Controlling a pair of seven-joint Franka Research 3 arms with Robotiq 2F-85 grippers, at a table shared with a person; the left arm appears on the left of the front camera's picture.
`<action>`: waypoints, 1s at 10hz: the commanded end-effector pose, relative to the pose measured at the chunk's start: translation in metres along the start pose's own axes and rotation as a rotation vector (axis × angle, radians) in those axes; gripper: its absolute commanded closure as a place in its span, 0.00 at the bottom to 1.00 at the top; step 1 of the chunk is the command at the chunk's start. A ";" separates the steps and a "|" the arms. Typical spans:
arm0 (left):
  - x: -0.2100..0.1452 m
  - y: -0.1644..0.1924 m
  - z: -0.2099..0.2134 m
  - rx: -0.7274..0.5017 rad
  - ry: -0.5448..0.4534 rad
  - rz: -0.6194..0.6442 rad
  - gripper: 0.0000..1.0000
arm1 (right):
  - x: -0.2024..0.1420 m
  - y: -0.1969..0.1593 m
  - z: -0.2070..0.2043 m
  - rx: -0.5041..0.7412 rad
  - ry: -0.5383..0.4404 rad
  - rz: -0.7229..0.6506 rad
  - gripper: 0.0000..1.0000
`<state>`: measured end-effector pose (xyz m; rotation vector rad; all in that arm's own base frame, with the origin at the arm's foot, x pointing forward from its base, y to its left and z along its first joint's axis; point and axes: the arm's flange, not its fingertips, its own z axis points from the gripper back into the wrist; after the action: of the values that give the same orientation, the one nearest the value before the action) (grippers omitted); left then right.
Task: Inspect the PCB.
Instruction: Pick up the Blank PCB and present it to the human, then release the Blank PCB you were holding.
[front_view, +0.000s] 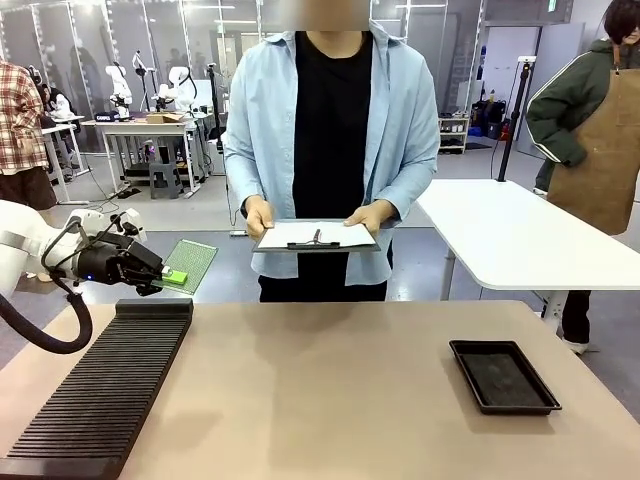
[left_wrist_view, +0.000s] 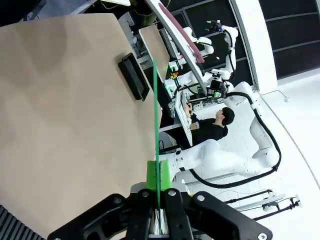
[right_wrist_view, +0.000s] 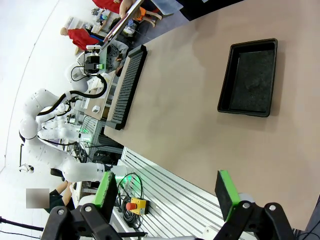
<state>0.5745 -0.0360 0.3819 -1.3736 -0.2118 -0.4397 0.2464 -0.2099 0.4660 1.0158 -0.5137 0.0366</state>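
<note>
From the front, we see the left gripper (front_view: 170, 277) off the table's (front_view: 330, 390) left edge, its jaws closed on one corner of the PCB (front_view: 192, 262). The PCB is a thin green rectangle with a fine speckled face, held in the air above the far end of one long black ribbed rack (front_view: 100, 390). One shallow black rectangular tray (front_view: 503, 376) lies on the smooth tan table well to the right. Across the table a person (front_view: 330, 120) holds one white clipboard (front_view: 316, 236) flat, with nothing between it and the PCB.

In the left wrist view, we see the PCB (left_wrist_view: 156, 125) edge-on as a slim green line rising from the left gripper (left_wrist_view: 159, 189), whose jaws pinch it tight. The black tray (left_wrist_view: 134, 76) lies beyond on the table (left_wrist_view: 60, 100).

In the right wrist view, the right gripper (right_wrist_view: 166, 192) has its jaws spread wide with nothing between the two green pads. It looks down on the table (right_wrist_view: 190, 125), the tray (right_wrist_view: 248, 77) with its matte, grainy floor, and the ribbed rack (right_wrist_view: 127, 85).
</note>
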 end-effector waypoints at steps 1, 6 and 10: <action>0.000 0.000 -0.001 -0.002 0.003 -0.002 1.00 | 0.001 0.000 0.002 0.014 -0.009 0.019 0.00; 0.000 0.000 -0.001 -0.002 0.003 -0.002 1.00 | 0.001 0.000 0.002 0.014 -0.009 0.019 0.00; 0.000 0.000 -0.001 -0.002 0.003 -0.002 1.00 | 0.001 0.000 0.002 0.014 -0.009 0.019 0.00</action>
<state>0.5745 -0.0361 0.3819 -1.3737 -0.2118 -0.4397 0.2463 -0.2100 0.4660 1.0155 -0.5142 0.0363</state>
